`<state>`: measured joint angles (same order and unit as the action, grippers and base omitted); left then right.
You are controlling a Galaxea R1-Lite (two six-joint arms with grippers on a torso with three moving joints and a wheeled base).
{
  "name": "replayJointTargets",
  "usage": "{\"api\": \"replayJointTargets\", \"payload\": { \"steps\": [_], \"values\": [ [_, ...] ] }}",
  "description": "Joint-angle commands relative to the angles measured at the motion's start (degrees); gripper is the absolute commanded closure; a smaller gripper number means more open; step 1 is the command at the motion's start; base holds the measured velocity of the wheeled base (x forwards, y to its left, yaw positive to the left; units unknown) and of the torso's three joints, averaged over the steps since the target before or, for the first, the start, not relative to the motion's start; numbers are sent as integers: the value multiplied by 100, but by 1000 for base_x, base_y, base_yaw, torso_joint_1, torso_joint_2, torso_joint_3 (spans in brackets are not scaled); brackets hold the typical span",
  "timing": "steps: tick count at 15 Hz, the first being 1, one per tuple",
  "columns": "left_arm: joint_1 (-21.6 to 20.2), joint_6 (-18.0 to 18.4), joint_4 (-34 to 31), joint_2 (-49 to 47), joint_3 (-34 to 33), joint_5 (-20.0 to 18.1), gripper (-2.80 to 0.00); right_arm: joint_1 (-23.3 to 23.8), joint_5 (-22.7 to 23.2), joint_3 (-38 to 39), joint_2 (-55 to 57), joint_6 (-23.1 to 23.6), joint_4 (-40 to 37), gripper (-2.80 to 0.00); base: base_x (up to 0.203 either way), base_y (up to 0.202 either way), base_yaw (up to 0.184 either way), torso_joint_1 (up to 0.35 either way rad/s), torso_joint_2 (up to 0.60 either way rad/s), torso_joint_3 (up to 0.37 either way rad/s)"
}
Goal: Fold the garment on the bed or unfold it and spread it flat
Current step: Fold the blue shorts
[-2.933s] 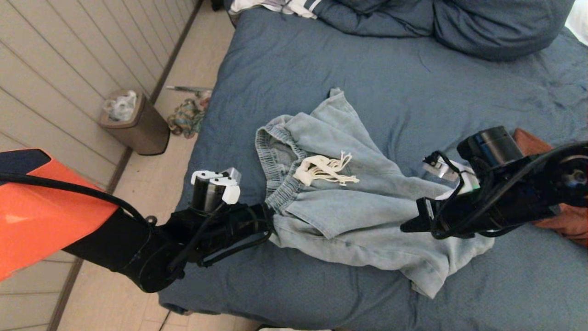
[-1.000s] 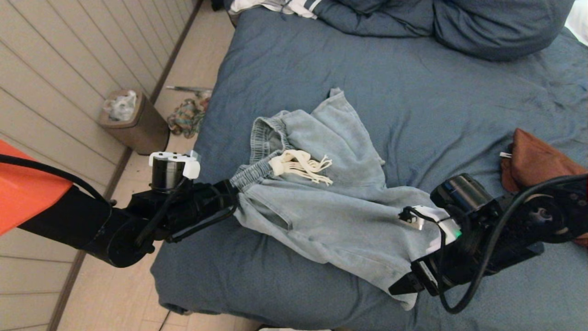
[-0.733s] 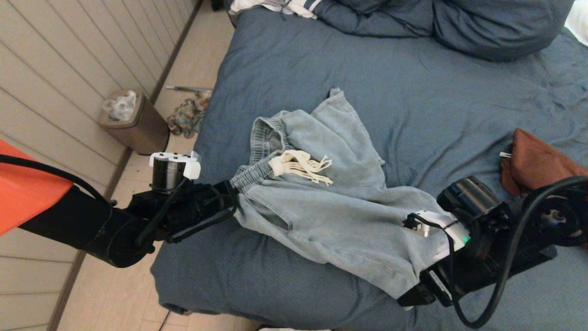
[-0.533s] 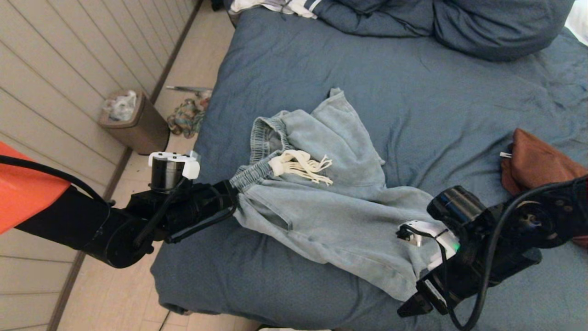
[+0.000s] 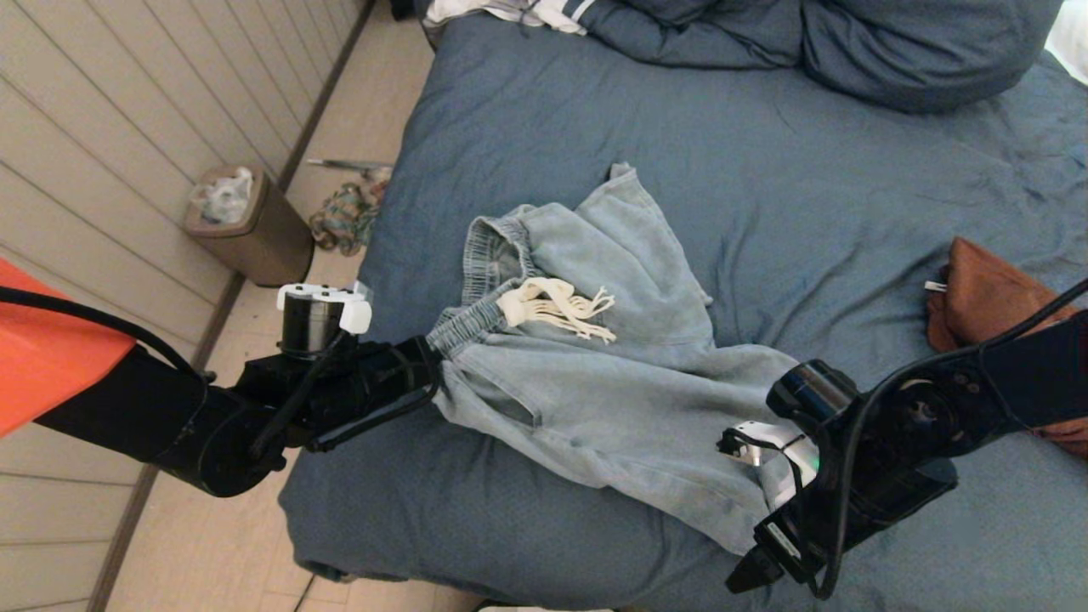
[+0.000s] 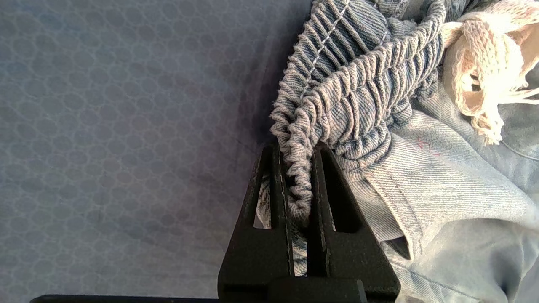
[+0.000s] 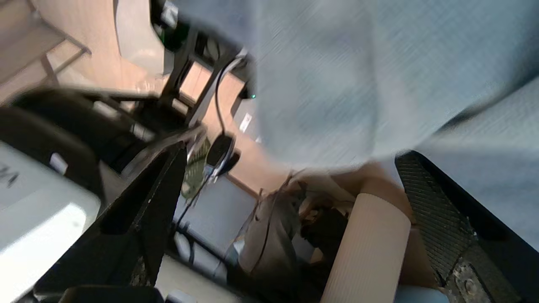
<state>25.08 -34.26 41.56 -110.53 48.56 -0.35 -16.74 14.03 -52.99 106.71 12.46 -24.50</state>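
Light-blue denim shorts lie rumpled on the slate-blue bed, their cream drawstring bunched on top. My left gripper is at the bed's left edge, shut on the elastic waistband; the left wrist view shows the gathered band pinched between its fingers. My right gripper is at the near edge of the bed by the shorts' lower hem, pointing off the bed. In the right wrist view it is open, fingers wide apart, with the pale hem just beyond them and not held.
A rust-brown garment lies at the right of the bed. The bunched blue duvet and pillows fill the far end. On the floor to the left stand a brown bin and a colourful bundle. The bed's near edge is just under my right gripper.
My left gripper has pulled the waistband leftward and has held still for the last second. My right arm dropped from mid-bed to the near hem and has swung left and nearer.
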Motion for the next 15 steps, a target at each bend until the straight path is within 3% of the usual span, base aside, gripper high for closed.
{"api": "replayJointTargets", "payload": {
  "steps": [1,2,3,15],
  "values": [
    [15,-29,31,-3,-16,-9,0,154,35,-46,278,-12,350,-280,0,0,0,0,0,0],
    [15,-37,28,-12,-21,-9,0,182,38,-53,344,-30,428,-280,0,0,0,0,0,0],
    [24,-37,28,-3,-22,-9,0,230,38,-61,367,-57,454,0,0,0,0,0,0,0],
    [112,-53,89,23,-136,18,0,254,52,76,109,-327,1031,0,0,0,0,0,0,0]
  ]
}}
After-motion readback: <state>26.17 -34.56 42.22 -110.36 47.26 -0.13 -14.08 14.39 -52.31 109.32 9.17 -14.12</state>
